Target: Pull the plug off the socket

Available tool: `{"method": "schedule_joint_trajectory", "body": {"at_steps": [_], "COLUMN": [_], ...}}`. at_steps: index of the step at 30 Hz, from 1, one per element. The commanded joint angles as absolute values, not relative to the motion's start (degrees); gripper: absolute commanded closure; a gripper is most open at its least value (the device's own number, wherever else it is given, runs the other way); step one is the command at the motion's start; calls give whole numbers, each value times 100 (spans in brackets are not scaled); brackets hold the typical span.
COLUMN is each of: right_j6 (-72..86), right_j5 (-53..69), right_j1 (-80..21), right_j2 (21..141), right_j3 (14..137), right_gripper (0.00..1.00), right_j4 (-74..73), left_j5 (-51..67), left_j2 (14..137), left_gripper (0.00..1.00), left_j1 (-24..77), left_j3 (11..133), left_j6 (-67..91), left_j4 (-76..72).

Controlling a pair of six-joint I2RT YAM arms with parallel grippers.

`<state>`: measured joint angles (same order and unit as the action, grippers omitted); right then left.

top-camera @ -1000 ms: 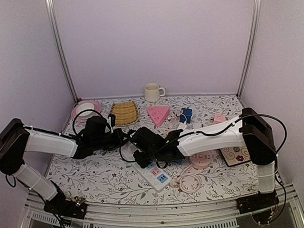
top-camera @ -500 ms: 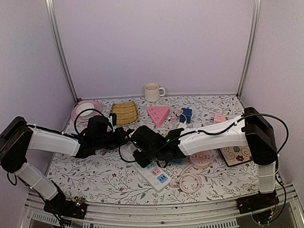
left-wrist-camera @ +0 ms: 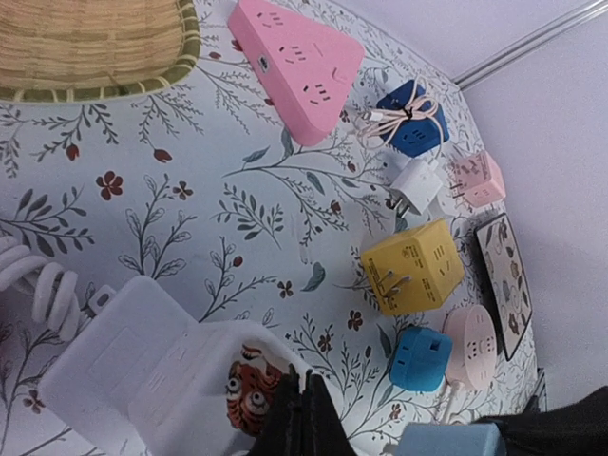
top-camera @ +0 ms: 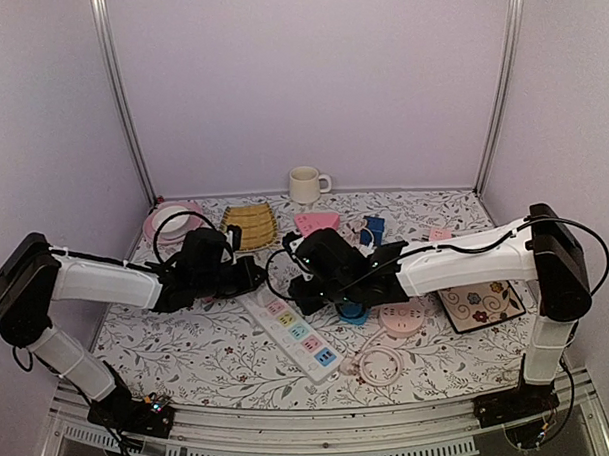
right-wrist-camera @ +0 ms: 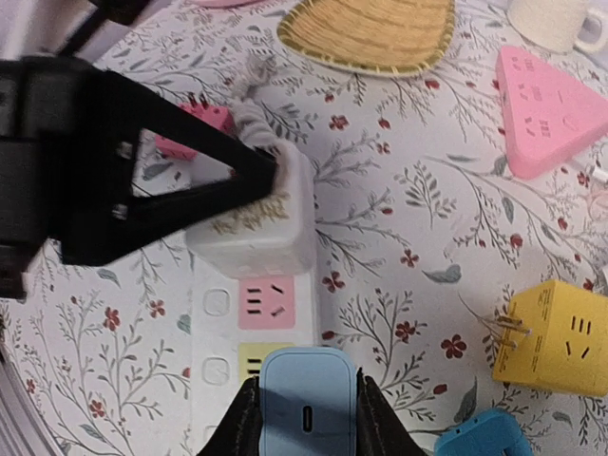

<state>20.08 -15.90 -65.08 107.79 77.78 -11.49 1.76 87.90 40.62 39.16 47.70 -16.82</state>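
Clamping the light-blue plug point(right-wrist-camera: 307, 391) by its two flat sides, the right pincer point(right-wrist-camera: 307, 418) holds it close over the power strip point(top-camera: 293, 333), which lies slantwise on the flowered tabletop point(top-camera: 189, 352). The plug fills the gap between the jaws. In the right wrist view it hangs above the strip's yellow socket, just nearer than the pink one. Its prongs are hidden, so whether they touch the strip cannot be told from there. In the top view, the pincer and plug sit off the strip's far end toward the right, and the strip's row of coloured sockets shows uncovered.

The left pincer point(right-wrist-camera: 266, 173) has its jaws pressed together into a single point. That tip is set down on the white end block point(right-wrist-camera: 255, 223) at the strip's far end, beside the coiled white cord. The two pincers are near each other but apart, with the pink socket between them.

Off the strip's right side stands a yellow cube adapter point(right-wrist-camera: 556, 347). Well beyond the strip's far end lie a pink triangular socket point(right-wrist-camera: 546, 109) and a woven tray point(right-wrist-camera: 370, 28).
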Motion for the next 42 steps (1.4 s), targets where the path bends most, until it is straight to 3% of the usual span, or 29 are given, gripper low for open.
{"method": "schedule_joint_trajectory", "body": {"at_steps": [1,3,6,16,19,27,34,42], "right_j6": [2535,2679,2946,3545,3653,3673,3557,3236], "right_j5": [-1281,-1100,-682,923,1106,1234,762,100], "right_j1": [-6264,-6170,-5966,-5318,-5196,-5064,-5047,-5412], "right_j2": [10431,10297,10169,10377,10478,10546,10360,10096], "right_j3": [7147,6832,6372,5669,5602,5567,5647,5761], "right_gripper": [89,89,87,82,69,40,31,21], "right_j4": [-871,-684,-269,864,986,990,475,-158], "left_j5": [-57,-218,-457,-1239,-1216,-1356,-1487,-1633], "left_j2": [8583,8450,8306,7786,7691,7890,8074,8528], "left_gripper": [100,100,90,39,29,25,22,11], "left_j1": [4362,4457,4513,4558,4565,4605,4714,4733], "left_j3": [4104,4204,4279,4243,4092,4025,4238,4492], "left_j6": [4316,4222,4158,3810,3683,3278,2941,2930], "left_j4": [-730,-600,-420,171,84,-113,-85,283]}}
